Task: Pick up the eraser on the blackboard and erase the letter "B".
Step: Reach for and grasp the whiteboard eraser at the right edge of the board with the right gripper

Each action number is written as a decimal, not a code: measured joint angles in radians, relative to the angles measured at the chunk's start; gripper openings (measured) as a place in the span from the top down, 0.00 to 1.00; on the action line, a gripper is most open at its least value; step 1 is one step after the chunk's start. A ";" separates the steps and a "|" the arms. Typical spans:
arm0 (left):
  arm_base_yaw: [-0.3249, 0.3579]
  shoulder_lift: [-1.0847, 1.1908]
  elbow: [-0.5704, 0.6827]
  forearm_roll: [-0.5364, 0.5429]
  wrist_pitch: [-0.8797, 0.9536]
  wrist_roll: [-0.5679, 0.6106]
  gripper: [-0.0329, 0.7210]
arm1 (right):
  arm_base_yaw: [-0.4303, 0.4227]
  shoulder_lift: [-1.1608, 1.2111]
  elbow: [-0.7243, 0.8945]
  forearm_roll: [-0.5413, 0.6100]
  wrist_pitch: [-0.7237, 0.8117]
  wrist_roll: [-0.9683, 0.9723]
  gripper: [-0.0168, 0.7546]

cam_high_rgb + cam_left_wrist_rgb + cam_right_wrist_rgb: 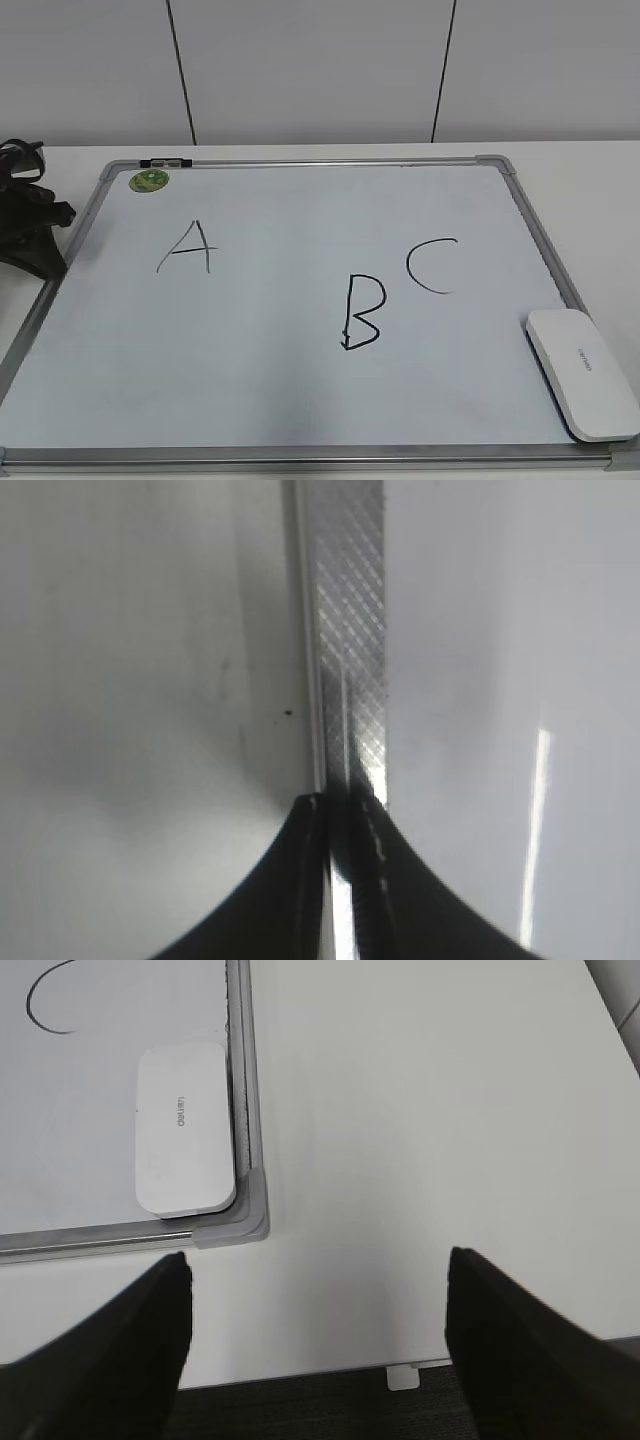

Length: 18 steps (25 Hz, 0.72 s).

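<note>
Plain office or lab test room. White table (590,160) carrying a framed blackboard (300,400) with marker letters; behind the blackboard, pale wall panels (310,70) split by dark vertical seams; below the table's near edge, dark carpet-like floor (320,1405).

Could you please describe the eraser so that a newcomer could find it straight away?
Start at the blackboard, really a white board in a silver frame. The eraser lies in its near right corner, beside the "C": a flat white rounded slab, the largest solid object on the board.
</note>
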 joint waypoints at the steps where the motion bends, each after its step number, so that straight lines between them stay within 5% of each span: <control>1: 0.000 0.000 0.000 0.000 0.000 0.000 0.91 | 0.000 0.000 0.000 0.000 0.000 0.000 0.22; 10: 0.000 0.000 0.000 0.000 0.001 0.000 0.91 | 0.000 0.078 -0.080 0.038 -0.082 -0.076 0.22; 18: 0.000 0.000 0.000 0.000 0.002 0.000 0.91 | 0.000 0.391 -0.106 0.094 -0.386 -0.098 0.22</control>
